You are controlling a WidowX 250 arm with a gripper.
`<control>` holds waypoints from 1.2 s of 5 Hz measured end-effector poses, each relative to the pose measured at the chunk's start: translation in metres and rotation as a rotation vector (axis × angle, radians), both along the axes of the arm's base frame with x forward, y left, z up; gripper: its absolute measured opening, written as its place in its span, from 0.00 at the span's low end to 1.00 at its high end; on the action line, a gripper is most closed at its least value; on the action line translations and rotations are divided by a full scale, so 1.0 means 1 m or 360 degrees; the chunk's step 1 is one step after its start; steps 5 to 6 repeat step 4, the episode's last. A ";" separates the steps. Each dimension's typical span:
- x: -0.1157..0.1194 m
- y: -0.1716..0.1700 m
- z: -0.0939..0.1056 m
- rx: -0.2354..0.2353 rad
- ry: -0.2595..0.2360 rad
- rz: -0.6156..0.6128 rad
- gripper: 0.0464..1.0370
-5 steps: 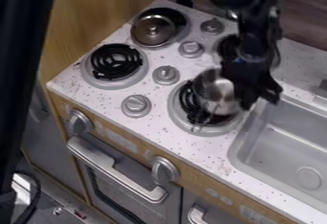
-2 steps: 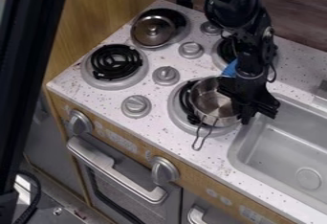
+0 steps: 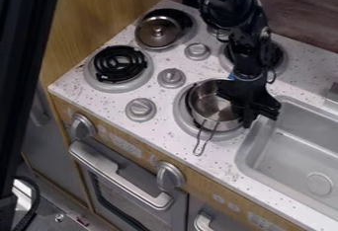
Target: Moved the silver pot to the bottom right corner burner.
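The silver pot (image 3: 212, 107) is on the bottom right corner burner (image 3: 187, 121), covering most of its black coil, with the wire handle pointing toward the counter's front edge. Over the pot's right side, the black gripper (image 3: 247, 115) hangs down from the arm and is shut on the pot's right rim. Its body hides part of that rim and of the burner's right edge.
A round metal lid (image 3: 158, 31) lies on the back left burner. The front left burner (image 3: 120, 64) has a bare coil. Several knobs stand between the burners, and the sink (image 3: 297, 151) is at the right.
The pot came down onto the burner and its handle swung toward the front edge. Lately the gripper and pot have shifted slightly left together.
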State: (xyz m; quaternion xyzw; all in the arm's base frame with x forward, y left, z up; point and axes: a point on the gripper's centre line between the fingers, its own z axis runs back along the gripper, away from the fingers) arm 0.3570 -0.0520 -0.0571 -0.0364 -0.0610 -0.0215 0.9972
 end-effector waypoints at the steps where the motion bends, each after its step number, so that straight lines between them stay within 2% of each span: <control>1: -0.006 0.005 0.004 0.0034 0.0064 0.0029 0.35; 2: 0.003 0.001 0.023 0.0085 0.0038 -0.0020 0.65; 3: 0.017 -0.012 0.064 0.0117 -0.0043 -0.0070 0.92; 4: 0.016 -0.019 0.084 0.0142 -0.0051 -0.0065 0.96; 6: 0.016 -0.019 0.084 0.0142 -0.0051 -0.0065 0.96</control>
